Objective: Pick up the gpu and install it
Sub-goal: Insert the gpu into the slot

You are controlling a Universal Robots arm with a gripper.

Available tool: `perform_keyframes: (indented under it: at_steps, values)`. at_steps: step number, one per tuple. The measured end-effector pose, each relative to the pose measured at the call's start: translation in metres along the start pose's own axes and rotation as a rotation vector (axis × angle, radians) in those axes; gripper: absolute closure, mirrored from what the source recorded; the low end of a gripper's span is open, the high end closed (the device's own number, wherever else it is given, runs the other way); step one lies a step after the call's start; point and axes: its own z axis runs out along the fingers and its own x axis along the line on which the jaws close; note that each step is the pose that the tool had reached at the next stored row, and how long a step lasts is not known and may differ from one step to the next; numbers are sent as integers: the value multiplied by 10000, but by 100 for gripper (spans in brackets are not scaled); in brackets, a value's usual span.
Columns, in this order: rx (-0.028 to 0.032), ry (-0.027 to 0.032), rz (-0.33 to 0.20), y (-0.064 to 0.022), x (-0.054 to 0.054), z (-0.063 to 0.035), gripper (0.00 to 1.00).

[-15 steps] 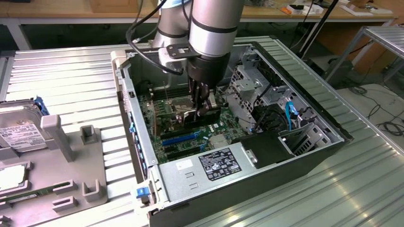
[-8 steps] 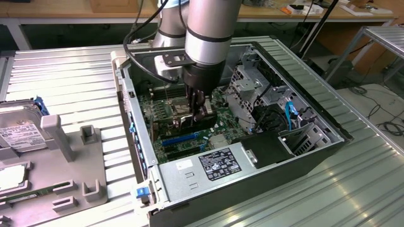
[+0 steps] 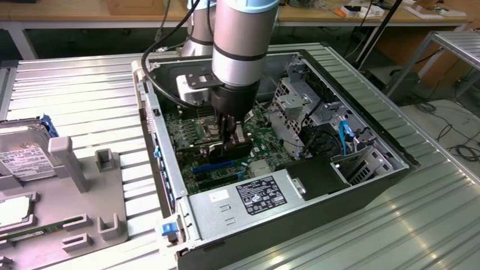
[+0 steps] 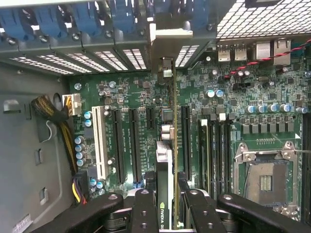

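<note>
Your gripper (image 4: 165, 206) is down inside the open computer case (image 3: 375, 185), and its fingers (image 4: 145, 213) are closed tight on the top edge of the gpu (image 4: 165, 160), which hangs edge-on above the motherboard (image 4: 204, 107). From the wrist view the card runs along the line of the long black slots (image 4: 185, 141), with its silver bracket (image 4: 166, 68) pointing toward the slotted rear wall of the case (image 4: 116, 53), but you cannot tell whether its bottom edge has met a slot. That is the main risk: if the card sits a little to one side of its slot, pushing down would press the board edge onto the motherboard rather than into the connector, and could bend the card or scrape nearby parts. Watch the bracket as well; if its tip catches the rear wall instead of sliding into the opening, the card will tilt and seat at one end. The hold is narrow and near the middle of the card, so any resistance may make it pivot between the fingers. In the exterior view the arm (image 3: 238, 39) passes close to the drive cage (image 3: 296, 98) and the power supply (image 3: 248, 199), so sideways corrections have little room.
</note>
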Motion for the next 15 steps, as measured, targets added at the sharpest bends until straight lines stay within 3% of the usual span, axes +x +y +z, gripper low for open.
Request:
perform_keyframes:
  at_steps: [11, 15]
  values:
    - [0, 1, -1, 37, 13, 26, 73]
    - [-35, 5, 3, 31, 12, 29, 73]
